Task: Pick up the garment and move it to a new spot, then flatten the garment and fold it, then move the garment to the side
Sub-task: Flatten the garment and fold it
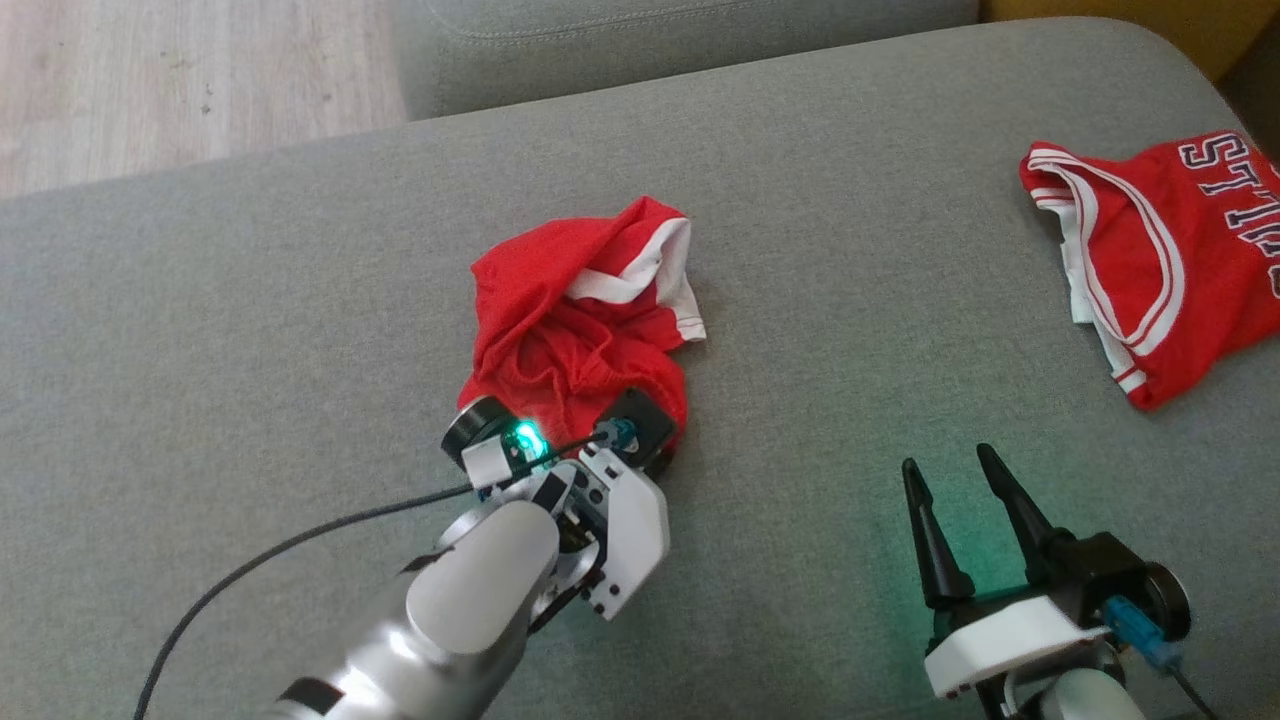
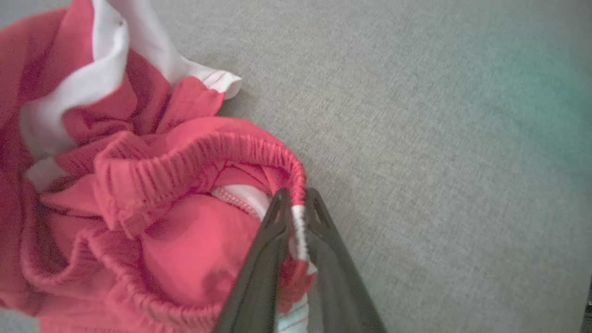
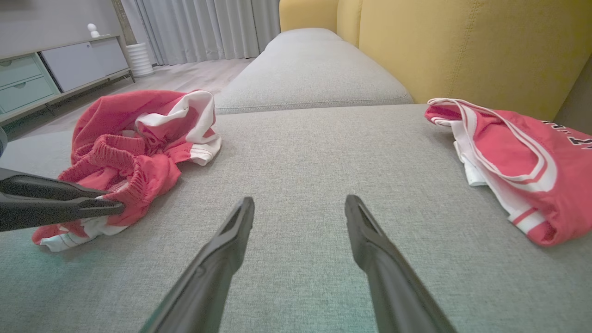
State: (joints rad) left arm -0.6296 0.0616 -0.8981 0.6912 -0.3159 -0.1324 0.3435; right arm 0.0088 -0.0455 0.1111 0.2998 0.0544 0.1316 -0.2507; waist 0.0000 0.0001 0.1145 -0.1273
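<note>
Two left fingers [image 2: 259, 277] pinch the red cloth lump [image 2: 185, 249]; right fingers [image 3: 222, 259] spread.

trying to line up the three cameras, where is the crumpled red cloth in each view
Head view: crumpled cloth at centre.
Left wrist view: cloth over the left half, elastic hem pinched in the left gripper.
Right wrist view: cloth at left, that gripper at the left edge.
Shared landmark: its white striped trim, on the cloth's right, but at top in the left wrist view.
</note>
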